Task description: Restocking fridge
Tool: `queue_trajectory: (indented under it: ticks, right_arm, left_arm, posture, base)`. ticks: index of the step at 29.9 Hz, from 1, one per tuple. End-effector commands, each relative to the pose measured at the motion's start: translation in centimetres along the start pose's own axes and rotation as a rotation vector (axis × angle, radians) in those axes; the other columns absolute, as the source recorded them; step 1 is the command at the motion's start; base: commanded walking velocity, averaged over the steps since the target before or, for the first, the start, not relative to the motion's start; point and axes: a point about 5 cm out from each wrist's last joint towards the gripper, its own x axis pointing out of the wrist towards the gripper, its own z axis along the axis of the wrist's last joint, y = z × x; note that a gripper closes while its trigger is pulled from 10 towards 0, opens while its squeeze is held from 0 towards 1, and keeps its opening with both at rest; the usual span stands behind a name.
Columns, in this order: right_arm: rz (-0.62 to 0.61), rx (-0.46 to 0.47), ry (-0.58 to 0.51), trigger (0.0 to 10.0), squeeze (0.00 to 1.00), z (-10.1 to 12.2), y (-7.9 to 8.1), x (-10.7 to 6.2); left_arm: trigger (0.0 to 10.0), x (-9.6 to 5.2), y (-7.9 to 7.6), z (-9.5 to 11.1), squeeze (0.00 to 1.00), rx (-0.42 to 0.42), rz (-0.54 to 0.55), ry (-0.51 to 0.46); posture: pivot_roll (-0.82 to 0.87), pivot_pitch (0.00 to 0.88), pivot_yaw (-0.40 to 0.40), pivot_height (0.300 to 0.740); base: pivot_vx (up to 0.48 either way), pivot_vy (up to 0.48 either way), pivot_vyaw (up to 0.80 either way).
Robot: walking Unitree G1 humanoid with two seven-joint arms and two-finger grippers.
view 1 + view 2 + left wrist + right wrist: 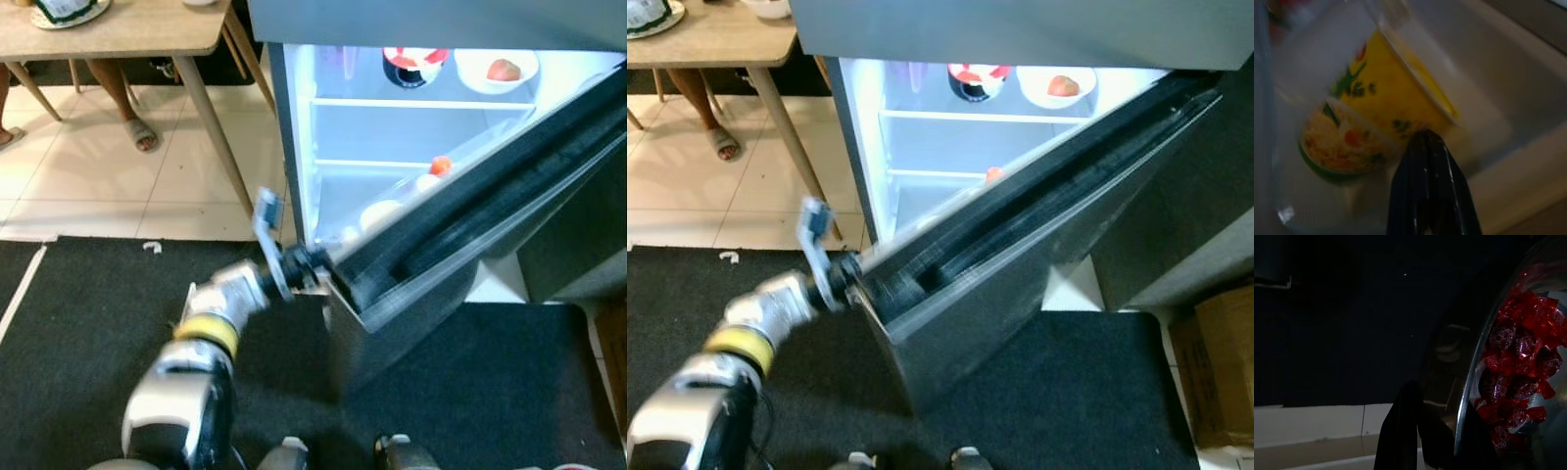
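Reaching into the half-open fridge (392, 137), lit at the upper centre of the head views, the left gripper (299, 264) sits at the near corner of the fridge door (470, 225), at the top of the door's free edge. In the left wrist view its fingers (1430, 191) are pressed together with nothing between them, their tips just beside a yellow instant noodle cup (1376, 112) that stands upright in a pale, clear-walled compartment. My judgement is that the cup could be nudged over if the fingers push forward, though it stands on its base, and the door, hanging at an angle across the arm, could swing against the wrist or the shelf goods. Whether the fingers touch the cup I cannot tell, as that view is blurred and dim. The right gripper (1415, 431) appears in its own dark wrist view beside a clear container of red-wrapped candies (1518, 367); the fingers seem to stand against its rim, yet whether they grip it cannot be told. If they do, a loose hold on smooth curved plastic could let it slip. On the top shelf stand a red and white container (413, 61) and a white bowl (497, 69) holding something red; lower items are hidden behind the door. At the upper left, a wooden desk (108, 29) is cut off by the frame, with a person's sandalled foot (143, 134) beneath it.
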Motion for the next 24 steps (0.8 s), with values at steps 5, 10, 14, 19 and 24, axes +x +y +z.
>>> queue_trajectory:
  ticks: [5, 10, 14, 19, 24]
  right_arm:
    - [-0.007, 0.002, 0.054, 10.0, 0.00, -1.6, 0.1, -0.4]
    - [-0.004, 0.001, 0.058, 10.0, 0.00, -1.6, 0.2, -0.4]
    - [-0.005, 0.006, 0.063, 10.0, 0.00, -1.6, 0.3, -0.4]
    - [-0.008, 0.009, 0.066, 10.0, 0.00, -1.6, 0.3, -0.4]
    - [-0.009, 0.012, 0.066, 10.0, 0.00, -1.6, 0.3, -0.4]
  left_arm:
    - [10.0, -1.2, 0.7, -4.2, 0.00, -0.104, 0.087, 0.046]
    - [10.0, -5.1, 1.7, -6.3, 0.00, -0.157, 0.316, 0.020]
    - [10.0, -9.9, 1.5, -9.1, 0.00, -0.195, 0.571, 0.030]
    - [10.0, -14.5, 0.8, -11.7, 0.00, -0.247, 0.838, 0.023]
    - [10.0, -17.5, 0.1, -13.6, 0.00, -0.250, 1.055, 0.037]
  posture:
    - [-0.13, 0.275, 0.037, 0.740]
    - [-0.13, 0.263, 0.039, 0.740]
    - [-0.13, 0.255, 0.040, 0.740]
    - [-0.13, 0.253, 0.040, 0.740]
    - [-0.13, 0.245, 0.040, 0.740]
  base:
    - [0.000, 0.000, 0.00]
    - [0.000, 0.000, 0.00]
    - [0.000, 0.000, 0.00]
    - [0.000, 0.000, 0.00]
    - [0.000, 0.000, 0.00]
